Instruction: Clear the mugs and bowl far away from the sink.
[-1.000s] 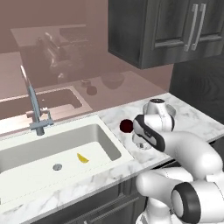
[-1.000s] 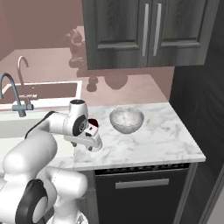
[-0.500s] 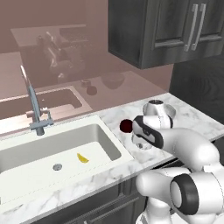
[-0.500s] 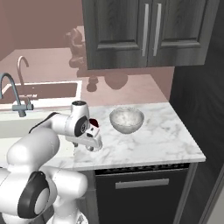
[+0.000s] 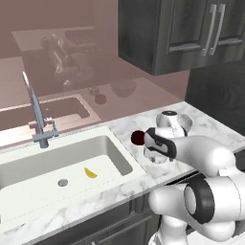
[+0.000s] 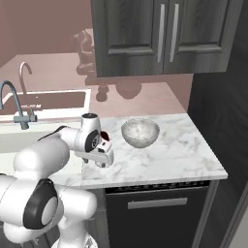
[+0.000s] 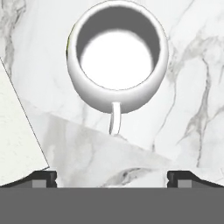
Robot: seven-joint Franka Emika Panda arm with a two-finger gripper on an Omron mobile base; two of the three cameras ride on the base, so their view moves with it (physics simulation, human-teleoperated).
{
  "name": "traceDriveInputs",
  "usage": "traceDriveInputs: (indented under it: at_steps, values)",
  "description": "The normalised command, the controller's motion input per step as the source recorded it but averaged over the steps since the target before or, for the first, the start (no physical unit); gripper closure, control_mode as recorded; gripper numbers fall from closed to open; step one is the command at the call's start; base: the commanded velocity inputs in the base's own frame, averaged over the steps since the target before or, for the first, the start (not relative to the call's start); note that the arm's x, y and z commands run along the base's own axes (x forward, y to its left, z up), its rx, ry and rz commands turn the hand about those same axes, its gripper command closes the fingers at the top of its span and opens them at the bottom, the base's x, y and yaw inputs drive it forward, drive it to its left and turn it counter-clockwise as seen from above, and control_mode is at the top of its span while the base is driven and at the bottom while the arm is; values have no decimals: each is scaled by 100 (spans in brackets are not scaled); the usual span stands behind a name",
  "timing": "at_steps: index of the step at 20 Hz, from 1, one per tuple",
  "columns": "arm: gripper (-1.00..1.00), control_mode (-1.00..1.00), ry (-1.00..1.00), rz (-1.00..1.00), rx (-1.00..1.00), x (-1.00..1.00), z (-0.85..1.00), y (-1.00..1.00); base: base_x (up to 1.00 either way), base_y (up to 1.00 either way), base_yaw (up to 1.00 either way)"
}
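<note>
White-veined marble is carrying everything here: a pale mug (image 7: 117, 61) is standing upright on the counter (image 6: 179, 150), mouth up and empty, its thin handle pointing back toward the gripper (image 7: 112, 177), whose jaws are standing fully released with nothing between them. The hand is looking straight down at the mug, with the two dark finger tips (image 7: 40, 178) spread wider than the cup and the cup sitting ahead of them rather than between them. From the right base view the gripper (image 6: 102, 157) is hanging low over the marble just beside the sink (image 5: 57, 167), while the speckled bowl (image 6: 140, 132) is resting further along the counter, apart from the hand and nearer the dark cabinet side. The job looks to be at the reaching stage for this mug, with the bowl untouched. The chief risk, as I judge it, is the offset: if the hand is descending from where it is now, the fingers may be landing on the handle or the near rim and tipping or shoving the cup. With the basin edge (image 7: 17, 131) so close, a nudged mug could be sliding into the sink.
</note>
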Motion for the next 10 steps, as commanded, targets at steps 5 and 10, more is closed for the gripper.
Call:
traceDriveInputs:
  at_steps: [5, 10]
  values:
    - [-100, -100, 0, 0, 0, 14, -12, -1, 0, 0, 0]
    - [-100, -100, 0, 0, 0, 7, -16, 0, 0, 0, 0]
